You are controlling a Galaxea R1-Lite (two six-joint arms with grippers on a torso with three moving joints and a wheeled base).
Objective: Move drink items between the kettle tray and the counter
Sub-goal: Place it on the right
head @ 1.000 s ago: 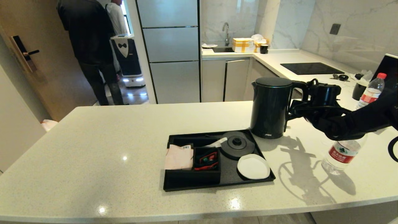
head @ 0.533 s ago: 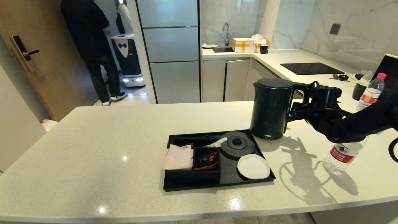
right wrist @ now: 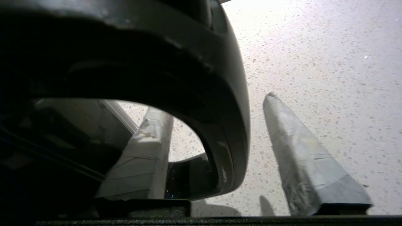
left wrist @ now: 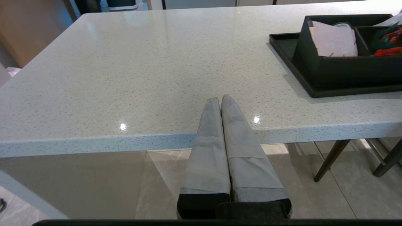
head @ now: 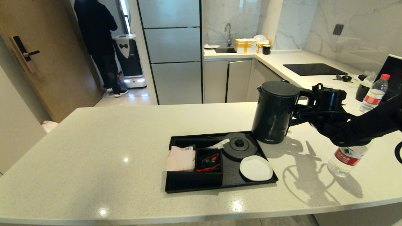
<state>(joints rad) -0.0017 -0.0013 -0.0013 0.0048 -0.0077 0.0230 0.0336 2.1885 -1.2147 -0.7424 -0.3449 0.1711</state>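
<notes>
Holding the kettle (head: 274, 113) handle in my right gripper (head: 309, 108), I tip it little, aiming at the round base (head: 239, 146).

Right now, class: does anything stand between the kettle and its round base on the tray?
Nothing visible does. The kettle, handle between the right gripper fingers, stands tilted just beyond the tray; the base is bare.

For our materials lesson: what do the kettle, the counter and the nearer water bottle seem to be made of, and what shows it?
Kettle: probably matte black plastic or coated metal; it gives only dull reflections.
Counter: polished speckled stone or composite, with glossy light spots.
Water bottle: clear thin plastic, see-through, with a red-white label.
</notes>
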